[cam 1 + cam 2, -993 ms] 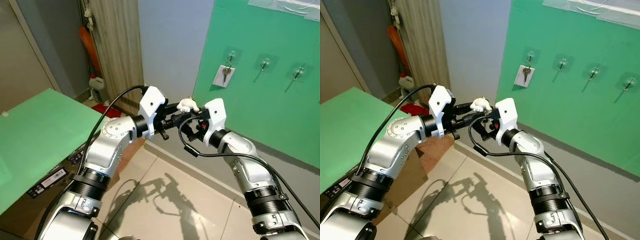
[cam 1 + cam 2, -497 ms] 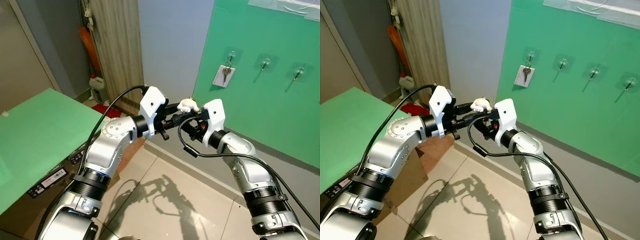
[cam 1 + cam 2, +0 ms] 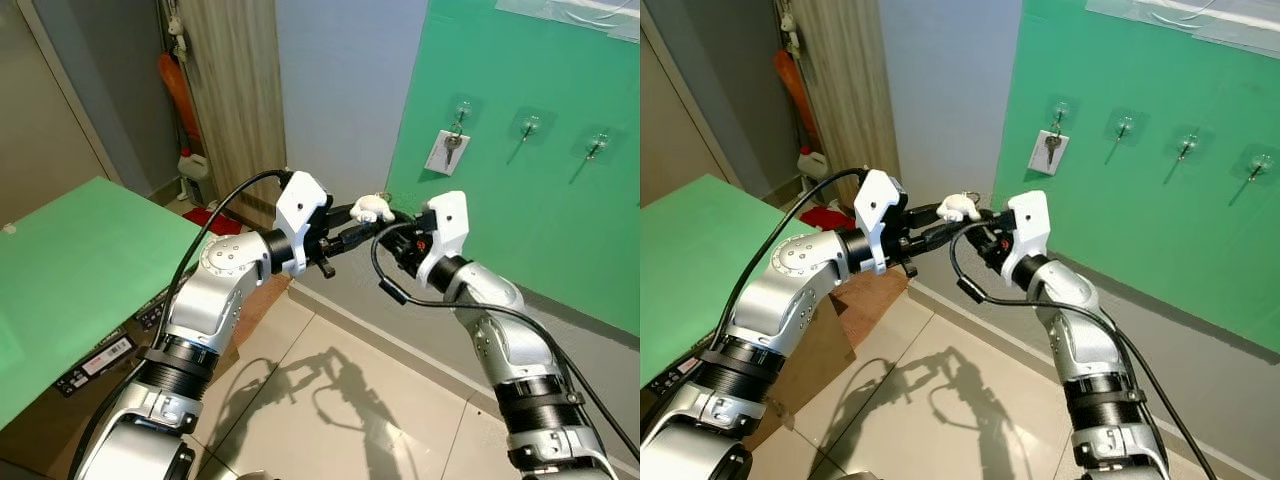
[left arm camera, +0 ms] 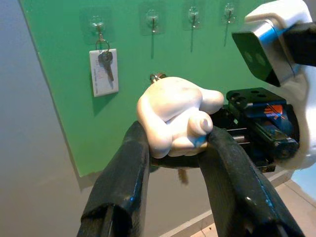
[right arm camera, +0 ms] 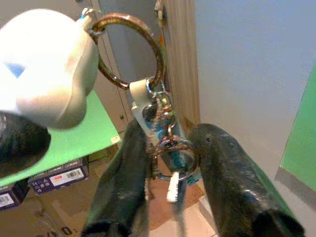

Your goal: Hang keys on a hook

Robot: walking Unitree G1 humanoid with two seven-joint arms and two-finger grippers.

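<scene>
Since a second ago my right gripper (image 5: pixel 170 163) has drawn back toward the green board (image 3: pixel 520 200), fingers spread around the dangling keys (image 5: pixel 165 143). My left gripper (image 4: pixel 173 148) pinches the white charm (image 4: pixel 175 116). No writing is legible.

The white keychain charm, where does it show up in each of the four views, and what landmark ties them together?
Left eye view: the white keychain charm sits centre, between the two arms.
Right eye view: centre, slightly left.
Left wrist view: large, centre, clamped by the left hand.
Right wrist view: upper left, on the ring above the right hand.
Shared landmark: the key and tag on the hook on the green board, in both eye views and the left wrist view.
</scene>
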